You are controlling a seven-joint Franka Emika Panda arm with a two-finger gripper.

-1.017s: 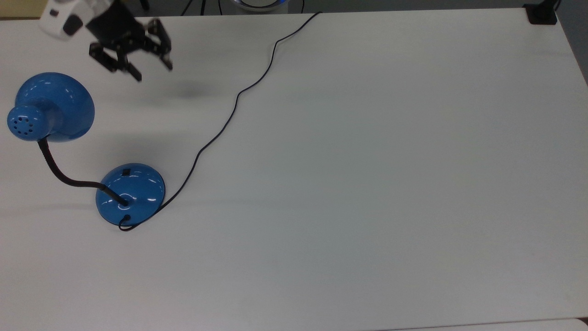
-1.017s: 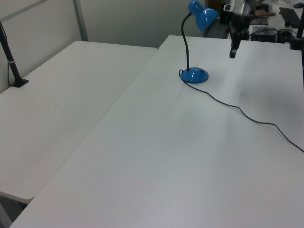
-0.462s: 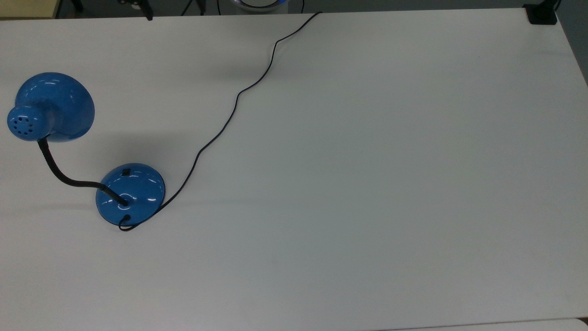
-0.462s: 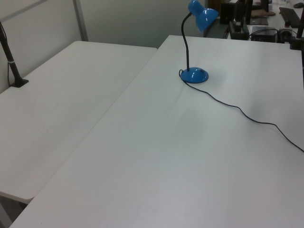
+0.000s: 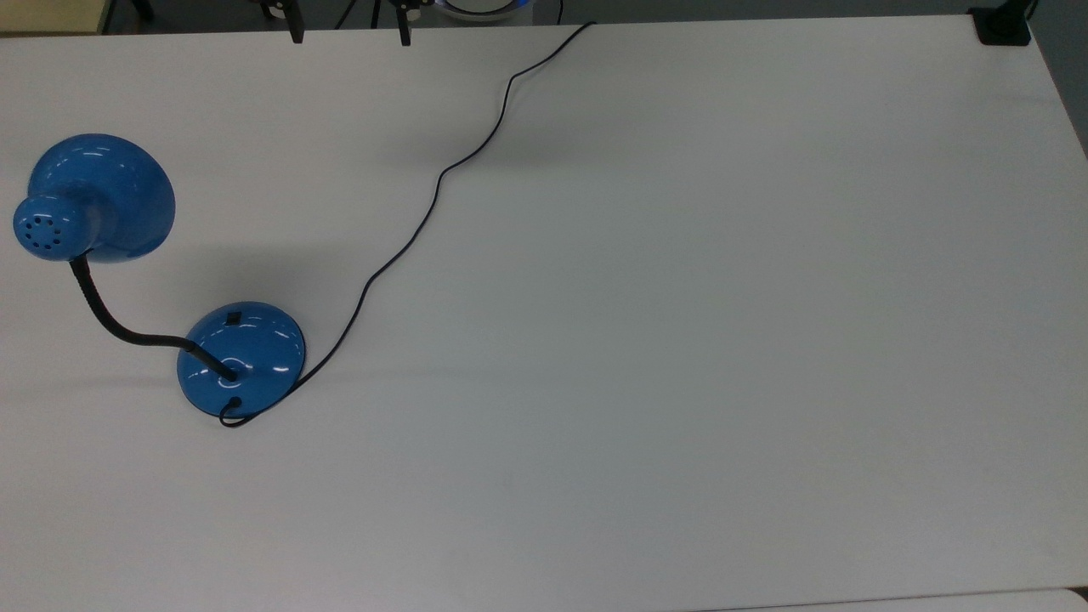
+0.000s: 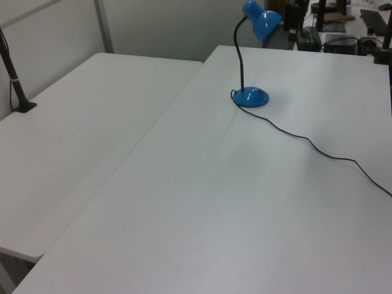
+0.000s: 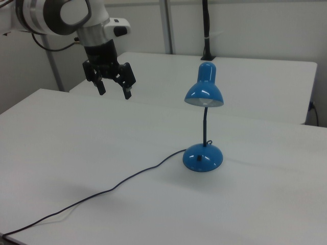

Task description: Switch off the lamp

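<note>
Glossy blue desk lamp (image 7: 203, 122), bell-shaped metal shade on a black flexible gooseneck, domed round base, stands on the white table (image 5: 680, 340) near the top view's left edge, base inside the edge and the shade leaning out closer to it. A thin black cord (image 5: 425, 212) leaves the base and snakes across the table to the far edge at the top view's top.

Handling, judged: base looks weighted and sits flat, so a light press should not tip it; the gloss suggests a slick surface, so a fingertip landing off the switch could skid. Gooseneck is bendable and the shade overhangs sideways; pushing either would swing the lamp, not switch it. No grasp needed. Contact point is the small black switch (image 5: 232, 320) on the dome of the base, on the side toward the far edge in the top view. Press straight down with one fingertip. Cord is slack and light; keep clear of it.

Arm pose: the white robot arm (image 7: 56, 15) reaches in from the right view's upper left, wrist pointing down. Black two-finger gripper (image 7: 113, 91) hangs high above the table, well apart from the lamp, fingers spread wide, nothing between them. In the top view two fingertips (image 5: 294, 34) show at the table's far edge.
</note>
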